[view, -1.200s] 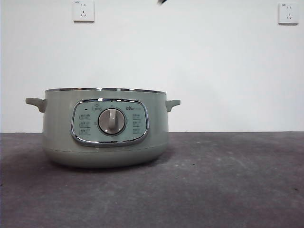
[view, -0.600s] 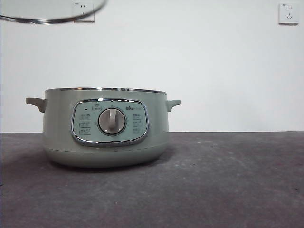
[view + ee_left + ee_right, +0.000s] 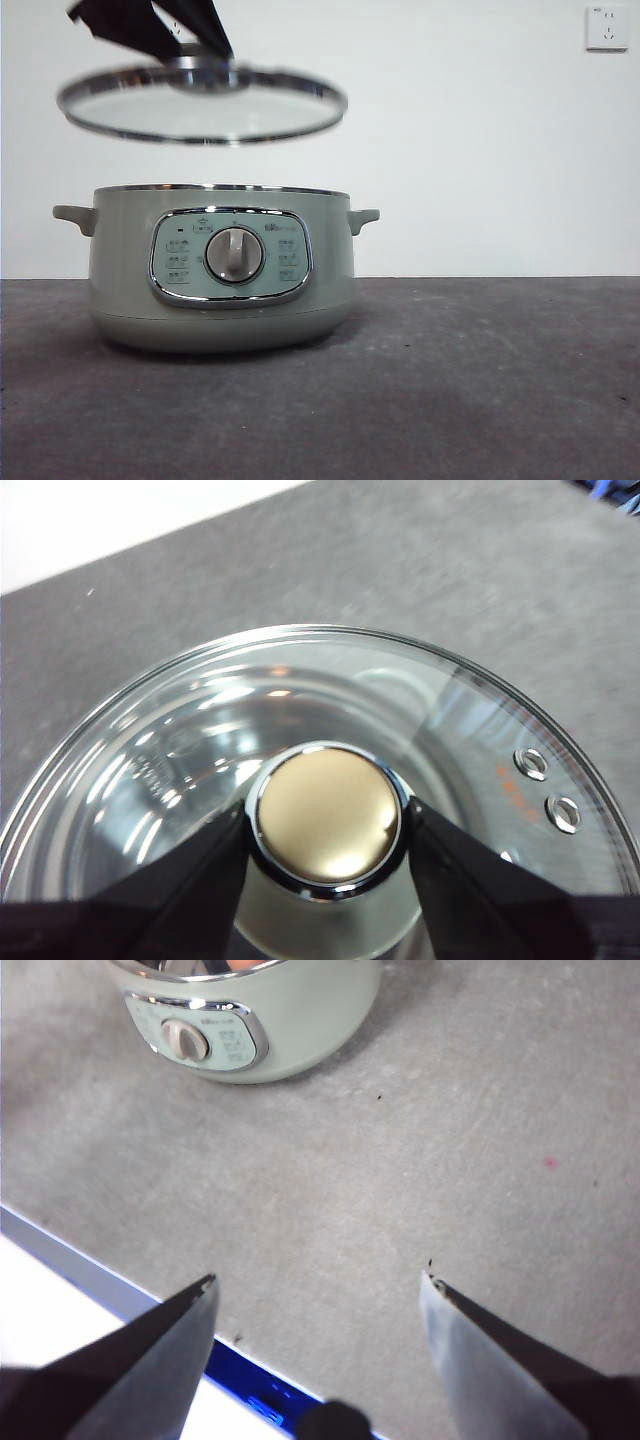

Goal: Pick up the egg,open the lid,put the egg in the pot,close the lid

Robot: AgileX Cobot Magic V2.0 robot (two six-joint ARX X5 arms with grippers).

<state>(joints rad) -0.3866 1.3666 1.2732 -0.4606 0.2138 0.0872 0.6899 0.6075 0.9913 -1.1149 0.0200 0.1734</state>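
Lid (image 3: pixel 200 105): clamped by its knob in left gripper (image 3: pixel 328 825), hanging level just above pot (image 3: pixel 222 268). Egg (image 3: pixel 243 963): apparently already inside. Lower straight, rim to rim. Right gripper (image 3: pixel 320 1290): spread apart, empty, well clear.

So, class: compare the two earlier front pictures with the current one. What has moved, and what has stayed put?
The lid has come down into view: absent a second ago, only its rim at the top edge half a second ago, now hanging whole above the pot, not touching it. The left gripper holds it by the knob. The pot has not moved. The right gripper waits open, off to the side.
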